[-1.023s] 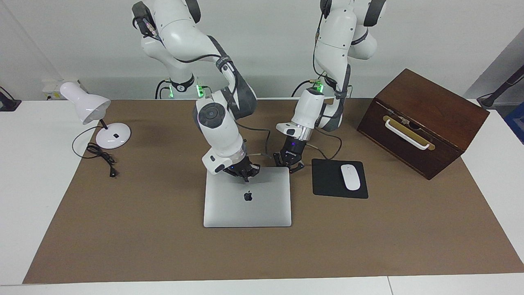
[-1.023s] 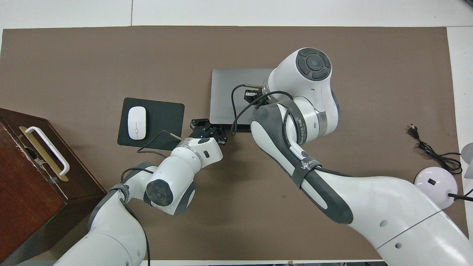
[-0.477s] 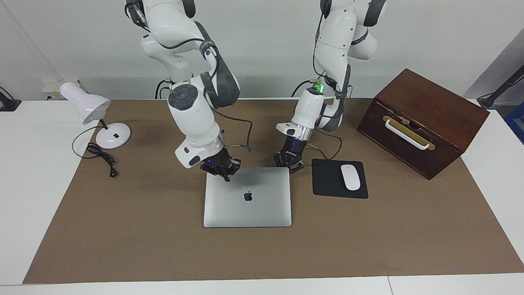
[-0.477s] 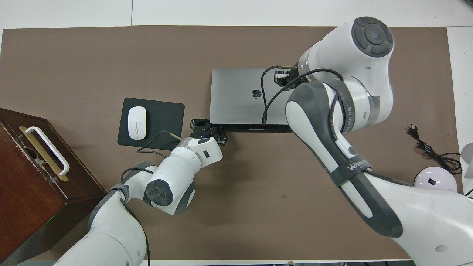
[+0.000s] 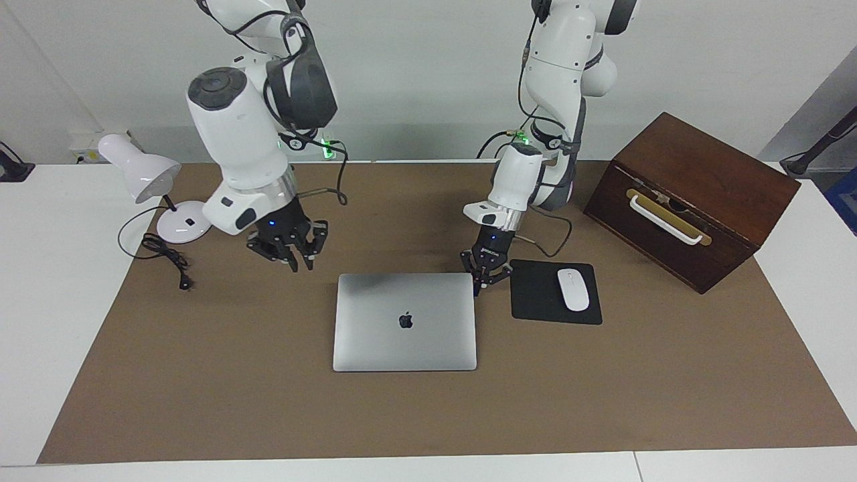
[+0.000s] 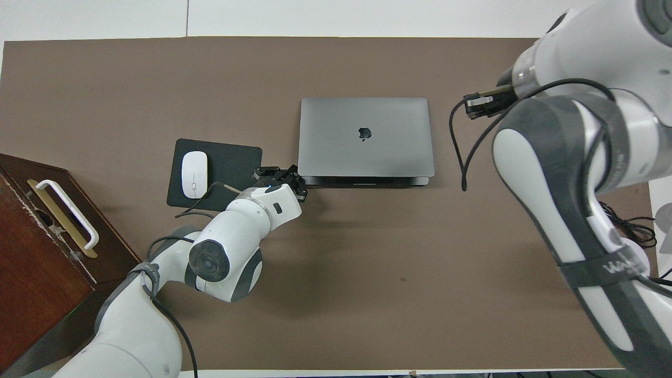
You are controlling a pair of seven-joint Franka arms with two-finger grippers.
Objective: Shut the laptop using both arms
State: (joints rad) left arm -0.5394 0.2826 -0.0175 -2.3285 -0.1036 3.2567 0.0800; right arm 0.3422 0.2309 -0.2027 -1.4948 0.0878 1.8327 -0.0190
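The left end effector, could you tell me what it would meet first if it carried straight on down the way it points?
The left end effector points down beside the closed laptop, at the corner nearest the mouse pad. It would probably meet the brown mat first, though depth is unclear.

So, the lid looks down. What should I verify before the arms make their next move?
1. The laptop is closed, lid flat: ok.
2. The right gripper is off the laptop, raised over the brown mat toward the right arm's end: ok.
3. The left gripper is clear of the laptop: cannot tell. It sits low at the laptop's corner nearer the robots, beside the mouse pad.
4. The left gripper is shut and holds nothing: ok.
5. The mouse lies on the mouse pad, out of both arms' way: ok.
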